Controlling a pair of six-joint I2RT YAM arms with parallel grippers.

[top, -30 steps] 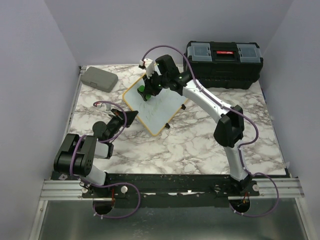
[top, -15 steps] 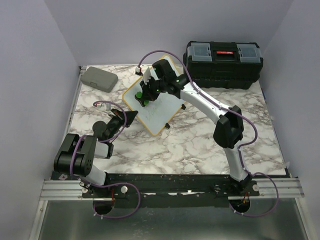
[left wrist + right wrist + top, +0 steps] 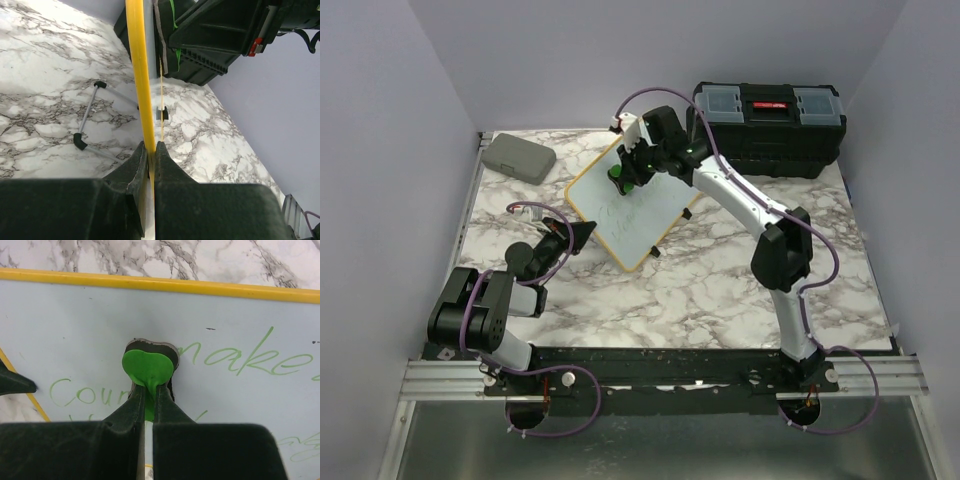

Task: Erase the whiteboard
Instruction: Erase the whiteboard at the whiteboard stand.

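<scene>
At the far left corner of the marble-patterned worktop (image 3: 700, 290), a grey rounded plastic case (image 3: 519, 157) lies well apart from the work. Nearer, the left tool (image 3: 150, 147) is clenched on the yellow frame of the small white rectangular whiteboard (image 3: 640, 225), pinching its near-left edge. The board stands tilted on thin grey legs with black feet (image 3: 85, 117) in the middle of the worktop.

Over the board's far part, the right tool (image 3: 148, 390) is closed on the thin tab of a green heart-shaped eraser with a dark felt pad (image 3: 148, 365). The pad appears to sit against the white surface. Green handwritten writing (image 3: 250, 357) lies on both sides of the pad, so I judge that much wiping is left. At the far right stands a black plastic toolbox (image 3: 767, 128), near the board's far edge.

The eraser is held only by a narrow tab, so hard sideways strokes could twist it in the jaws. Too much push could slip the frame out of the left pinch or rock the board on its legs. Strokes toward the left edge could run the eraser into the left tool.
</scene>
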